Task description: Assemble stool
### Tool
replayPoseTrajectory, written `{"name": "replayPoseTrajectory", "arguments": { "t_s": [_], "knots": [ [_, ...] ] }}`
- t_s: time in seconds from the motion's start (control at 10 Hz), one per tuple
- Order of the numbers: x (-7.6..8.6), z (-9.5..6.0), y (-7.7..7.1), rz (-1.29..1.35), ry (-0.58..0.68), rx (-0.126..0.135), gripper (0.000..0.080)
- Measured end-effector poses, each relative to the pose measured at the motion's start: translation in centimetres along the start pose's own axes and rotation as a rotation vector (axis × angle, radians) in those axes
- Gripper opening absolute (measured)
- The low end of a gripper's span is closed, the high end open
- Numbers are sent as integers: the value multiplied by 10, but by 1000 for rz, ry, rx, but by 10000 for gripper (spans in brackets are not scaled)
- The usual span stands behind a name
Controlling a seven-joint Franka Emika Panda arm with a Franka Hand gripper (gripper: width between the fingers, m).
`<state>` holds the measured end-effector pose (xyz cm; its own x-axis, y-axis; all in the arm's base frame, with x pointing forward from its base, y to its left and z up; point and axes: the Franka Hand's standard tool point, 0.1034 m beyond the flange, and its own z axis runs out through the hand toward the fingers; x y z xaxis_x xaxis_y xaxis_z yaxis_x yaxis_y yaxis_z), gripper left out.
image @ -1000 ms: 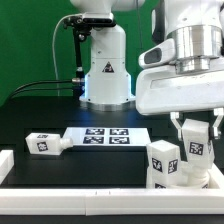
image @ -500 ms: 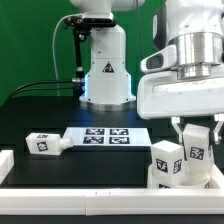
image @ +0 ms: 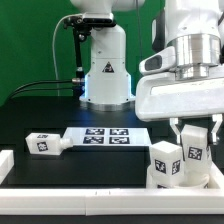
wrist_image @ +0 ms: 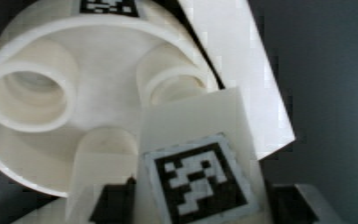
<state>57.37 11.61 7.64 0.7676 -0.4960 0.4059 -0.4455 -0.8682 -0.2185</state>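
Observation:
My gripper (image: pixel 196 138) is shut on a white stool leg (image: pixel 196 152) with a marker tag and holds it upright over the round seat (image: pixel 180 180) at the exterior view's lower right. A second leg (image: pixel 163 160) stands on the seat just beside it. In the wrist view the held leg (wrist_image: pixel 202 150) sits between my fingers (wrist_image: pixel 108 205), with its far end against the seat's underside (wrist_image: pixel 51 150) next to an open socket hole (wrist_image: pixel 34 97). A third leg (image: pixel 42 143) lies loose on the table at the left.
The marker board (image: pixel 105 136) lies flat mid-table, between the loose leg and the seat. A long white border rail (image: pixel 80 203) runs along the front edge, and another piece of rail (image: pixel 5 163) is at the left. The robot base (image: pixel 105 70) stands behind.
My gripper and the held leg have shifted and sunk very slightly. The second leg has also shifted slightly.

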Motion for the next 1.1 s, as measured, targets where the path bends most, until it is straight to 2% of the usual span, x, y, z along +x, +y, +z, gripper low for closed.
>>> {"name": "replayPoseTrajectory", "arguments": {
  "t_s": [0.3,0.4,0.5,0.6,0.7,0.9,1.1],
  "knots": [
    [-3,4,0,3,37,8,323],
    [-2,4,1,-1,38,7,397],
    [-2,4,1,-6,38,6,397],
    [-2,4,1,-12,39,6,578],
    [-2,4,1,-18,39,6,634],
    [2,-2,0,-17,-26,-10,647],
    [11,-19,-2,6,-145,-28,649]
  ]
}}
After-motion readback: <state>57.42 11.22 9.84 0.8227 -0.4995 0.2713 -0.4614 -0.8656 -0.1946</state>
